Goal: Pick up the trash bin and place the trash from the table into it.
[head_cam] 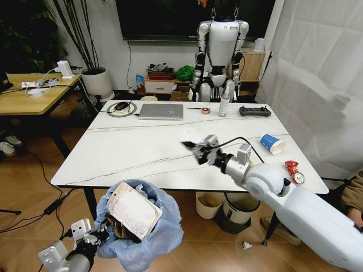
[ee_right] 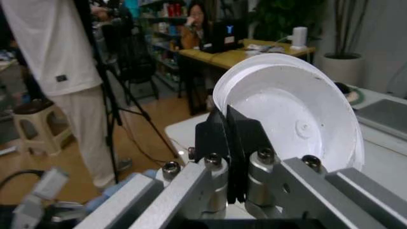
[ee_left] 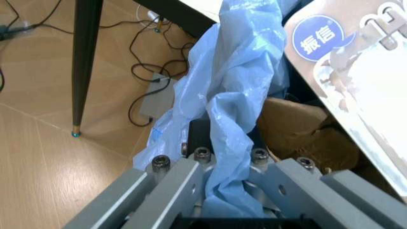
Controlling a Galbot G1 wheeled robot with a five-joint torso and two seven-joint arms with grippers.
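The left gripper (head_cam: 91, 241) sits low at the near-left, clamped on the baggy liner and rim of the trash bin (head_cam: 156, 235), which hangs below the near edge of the tabletop (head_cam: 130, 153). In the left wrist view its fingers (ee_left: 190, 176) pinch a fold of blue plastic. The bin already carries a white plastic tray (head_cam: 134, 209) lying tilted across its mouth, with brown cardboard (ee_left: 299, 129) beneath it.

Further right, the right gripper (head_cam: 199, 152) hovers over the middle of the tabletop, shut on the edge of a white plastic bowl (ee_right: 292, 107) held upright. The step in hand looks like carrying this bowl to the bin. To do it well, the arm should probably travel toward the near-left edge and release over the open gap beside the tray, since the tray covers much of the mouth and a drop onto it could slide off to the floor. The left arm would do best keeping the bin steady and close under the edge.

To the right, a blue paper cup (head_cam: 272, 144) lies on its side and a crushed red can (head_cam: 293, 170) rests near the corner, both well apart from the gripper. At the far edge, a laptop (head_cam: 161, 111), a remote controller (head_cam: 254, 111) and a spray bottle (head_cam: 224, 105) are clear of the path.
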